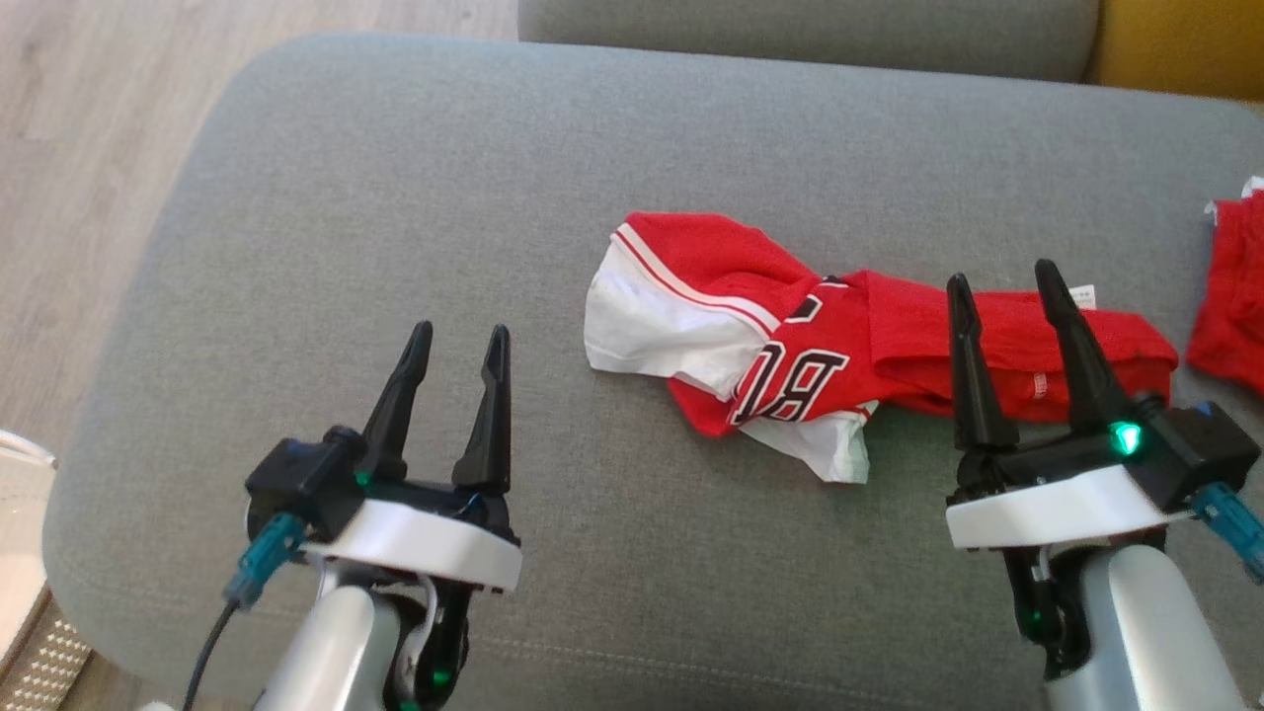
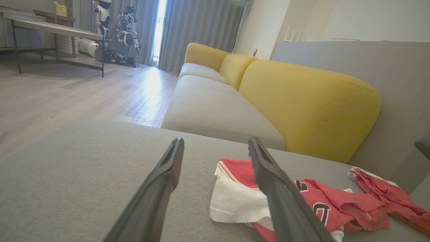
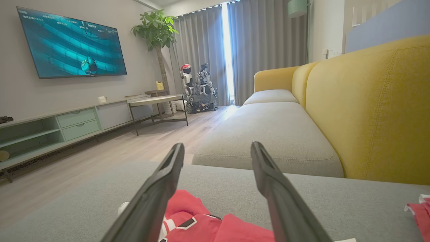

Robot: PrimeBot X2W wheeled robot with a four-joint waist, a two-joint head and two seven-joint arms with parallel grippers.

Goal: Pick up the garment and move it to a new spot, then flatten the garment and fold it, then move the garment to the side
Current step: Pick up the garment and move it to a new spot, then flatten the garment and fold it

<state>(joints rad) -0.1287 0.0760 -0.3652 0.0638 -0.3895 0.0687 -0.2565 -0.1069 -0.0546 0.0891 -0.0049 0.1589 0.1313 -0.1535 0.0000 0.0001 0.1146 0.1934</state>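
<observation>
The left gripper (image 1: 461, 329) and right gripper (image 1: 1001, 275) had black tapered fingers (image 1: 973, 375) on white collars (image 1: 425, 538), silver forearms (image 1: 336, 642), green lights (image 1: 1124, 436), teal connectors (image 1: 262, 563), one dark cable (image 1: 202, 662).

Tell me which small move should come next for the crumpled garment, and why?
Probably lower the right claw onto the red end of the garment and close on it. Both claws are open and empty; the garment lies bunched on the grey cushion, the right claw hovers at that end, and the left claw is farther off.
</observation>
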